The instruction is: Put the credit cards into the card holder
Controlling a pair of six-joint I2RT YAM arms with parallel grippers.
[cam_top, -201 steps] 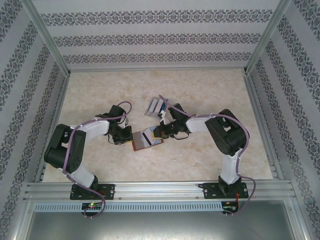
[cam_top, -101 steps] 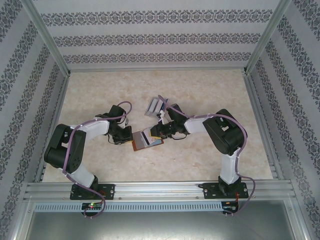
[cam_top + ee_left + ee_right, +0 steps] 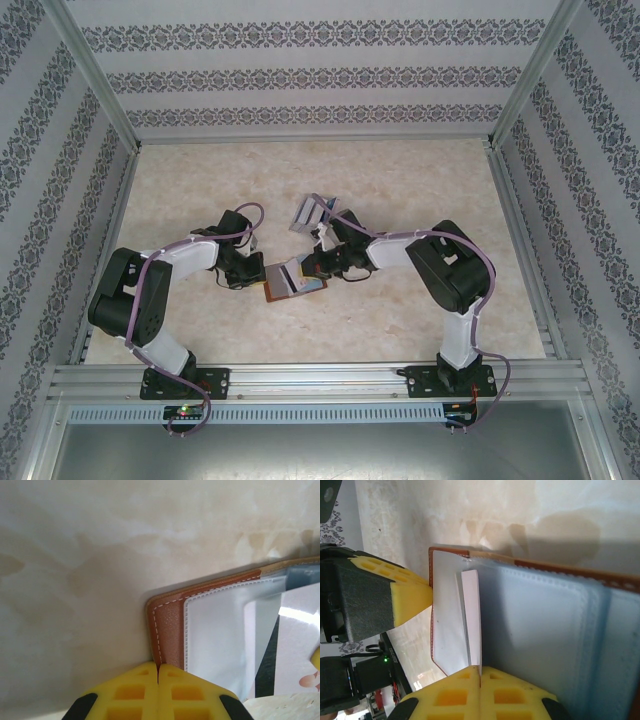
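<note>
The brown card holder (image 3: 288, 283) lies open on the table between the two arms, its grey-blue sleeves (image 3: 545, 630) facing up. My left gripper (image 3: 256, 272) is shut on its left stitched edge (image 3: 167, 625), the yellow fingers (image 3: 158, 669) pinched together over the leather. From the right, my right gripper (image 3: 316, 266) is shut on a pale credit card (image 3: 471, 615). The card stands on edge over the holder's left sleeve and runs into the seam of the jaws (image 3: 480, 670). More credit cards (image 3: 310, 213) stand in a rack just behind the holder.
The pale marbled table (image 3: 420, 180) is boxed in by patterned walls and aluminium posts. A metal rail (image 3: 320, 378) carries both arm bases at the near edge. My left gripper's yellow finger (image 3: 410, 597) shows beside the holder in the right wrist view.
My right gripper and forearm have shifted a little to the left, closer over the card holder. The left arm and the holder have stayed put.
</note>
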